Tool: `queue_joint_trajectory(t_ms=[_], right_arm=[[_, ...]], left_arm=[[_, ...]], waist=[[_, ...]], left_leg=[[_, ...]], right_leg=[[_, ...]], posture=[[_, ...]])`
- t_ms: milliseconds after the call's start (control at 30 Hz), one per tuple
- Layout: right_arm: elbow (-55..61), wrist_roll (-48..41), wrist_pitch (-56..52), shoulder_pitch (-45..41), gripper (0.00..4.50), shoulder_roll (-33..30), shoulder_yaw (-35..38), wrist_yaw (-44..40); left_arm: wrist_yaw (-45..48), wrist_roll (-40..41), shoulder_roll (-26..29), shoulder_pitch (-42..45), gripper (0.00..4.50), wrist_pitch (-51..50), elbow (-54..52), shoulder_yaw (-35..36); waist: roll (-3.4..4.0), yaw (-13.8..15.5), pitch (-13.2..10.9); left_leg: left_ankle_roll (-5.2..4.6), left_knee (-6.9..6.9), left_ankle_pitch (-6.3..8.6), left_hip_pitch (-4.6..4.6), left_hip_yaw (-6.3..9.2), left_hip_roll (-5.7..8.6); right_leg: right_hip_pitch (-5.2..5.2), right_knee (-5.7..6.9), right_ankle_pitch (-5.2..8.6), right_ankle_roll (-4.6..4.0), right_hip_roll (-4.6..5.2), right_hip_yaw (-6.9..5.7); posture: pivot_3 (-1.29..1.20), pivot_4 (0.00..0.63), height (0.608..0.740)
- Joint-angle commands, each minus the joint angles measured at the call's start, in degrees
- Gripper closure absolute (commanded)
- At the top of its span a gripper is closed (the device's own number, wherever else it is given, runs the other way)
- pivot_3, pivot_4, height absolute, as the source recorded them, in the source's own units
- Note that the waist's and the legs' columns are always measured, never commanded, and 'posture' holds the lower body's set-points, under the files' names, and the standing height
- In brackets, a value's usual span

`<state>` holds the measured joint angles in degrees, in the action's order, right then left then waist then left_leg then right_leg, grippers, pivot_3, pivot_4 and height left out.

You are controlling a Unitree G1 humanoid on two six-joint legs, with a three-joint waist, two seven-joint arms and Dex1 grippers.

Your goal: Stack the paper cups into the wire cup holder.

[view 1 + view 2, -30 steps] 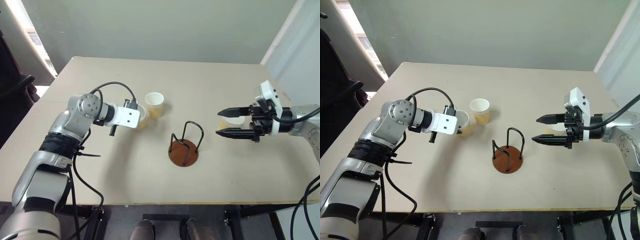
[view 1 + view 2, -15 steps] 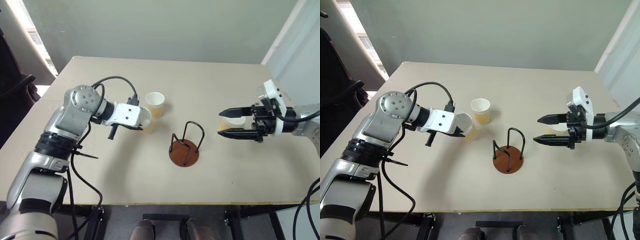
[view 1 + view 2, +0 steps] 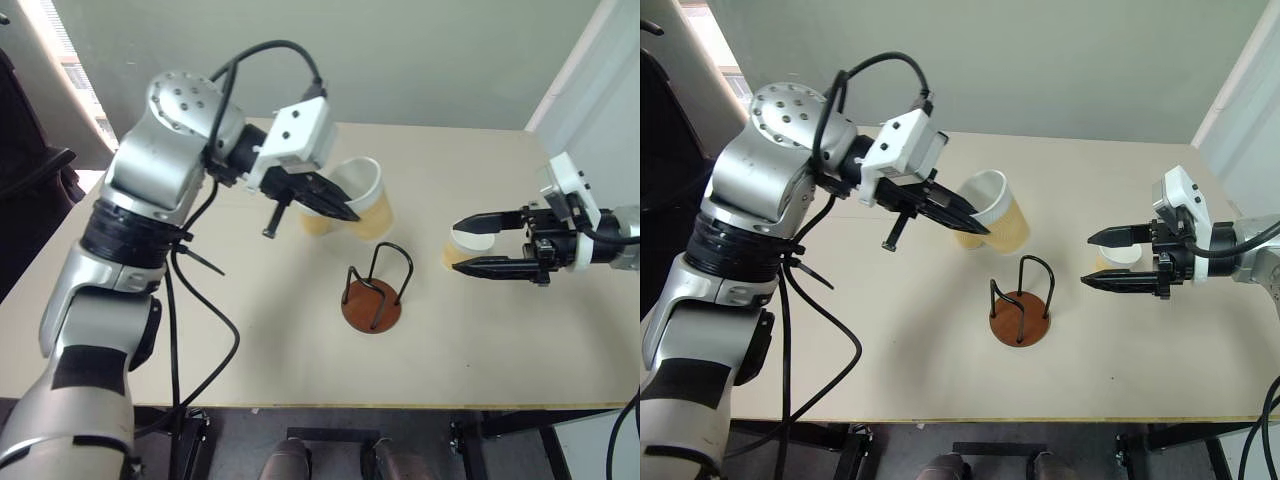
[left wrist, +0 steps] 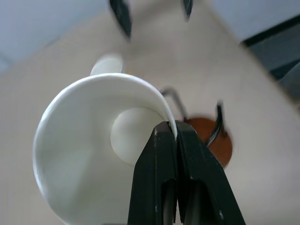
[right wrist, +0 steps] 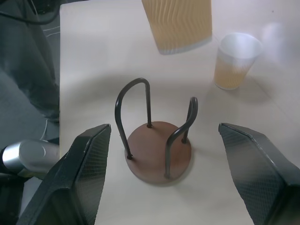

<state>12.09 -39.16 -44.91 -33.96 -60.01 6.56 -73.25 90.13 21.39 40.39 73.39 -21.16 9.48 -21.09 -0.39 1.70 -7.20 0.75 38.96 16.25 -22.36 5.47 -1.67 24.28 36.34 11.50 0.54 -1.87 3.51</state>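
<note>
Matte beige tabletop (image 3: 250,330), seen from the head views, carries the wire cup holder (image 3: 372,292): a round reddish-brown disc with two thin black arches. A tapered paper cup (image 3: 366,198), ribbed tan outside and smooth white inside, is held raised above the tabletop, pinched at its rim by the left end effector (image 3: 345,212). Another cup (image 3: 315,222) stands behind it. In the left wrist view, black fingers (image 4: 159,178) are closed on the white rim. In the right wrist view, textured fingers (image 5: 79,173) of the right end effector (image 3: 462,246) are spread wide, with the wire cup (image 3: 468,243) holder between them. No writing is legible.

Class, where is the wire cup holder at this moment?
In the head views, the wire cup holder stands empty on the table near its front edge, between the grippers, just below the raised paper cup.
</note>
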Motion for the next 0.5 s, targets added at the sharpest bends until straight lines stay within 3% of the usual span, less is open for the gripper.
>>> queue_joint_trajectory(t_ms=[33,267,500], right_arm=[[2.27,-0.97,0.89,0.93,0.68,-1.34,4.00,0.69],[5.71,-1.97,-0.20,5.13,0.68,-0.98,7.61,3.79],[7.87,-3.60,-0.89,7.67,0.68,-0.66,9.15,6.27]], left_arm=[[2.37,5.40,-0.60,2.80,4.48,-1.87,0.36,-3.36],[2.37,10.07,2.48,3.00,4.48,0.72,-0.41,-11.05],[2.37,3.79,0.99,2.49,4.48,10.82,5.44,-14.42]], waist=[[0.01,0.00,0.00],[0.08,0.02,-0.01],[0.12,0.26,-0.01]], left_leg=[[0.00,0.01,0.00,-0.01,-0.02,0.00],[0.03,0.04,-0.01,-0.05,-0.07,0.00],[-0.02,0.14,0.01,-0.06,-0.10,0.03]], right_leg=[[0.00,-0.03,-0.01,0.02,0.00,0.00],[-0.01,-0.12,-0.02,0.15,-0.01,0.05],[-0.09,-0.26,-0.10,0.34,0.00,0.15]], posture=[[0.00,0.150,0.740],[0.00,0.150,0.740],[0.00,0.150,0.740]])
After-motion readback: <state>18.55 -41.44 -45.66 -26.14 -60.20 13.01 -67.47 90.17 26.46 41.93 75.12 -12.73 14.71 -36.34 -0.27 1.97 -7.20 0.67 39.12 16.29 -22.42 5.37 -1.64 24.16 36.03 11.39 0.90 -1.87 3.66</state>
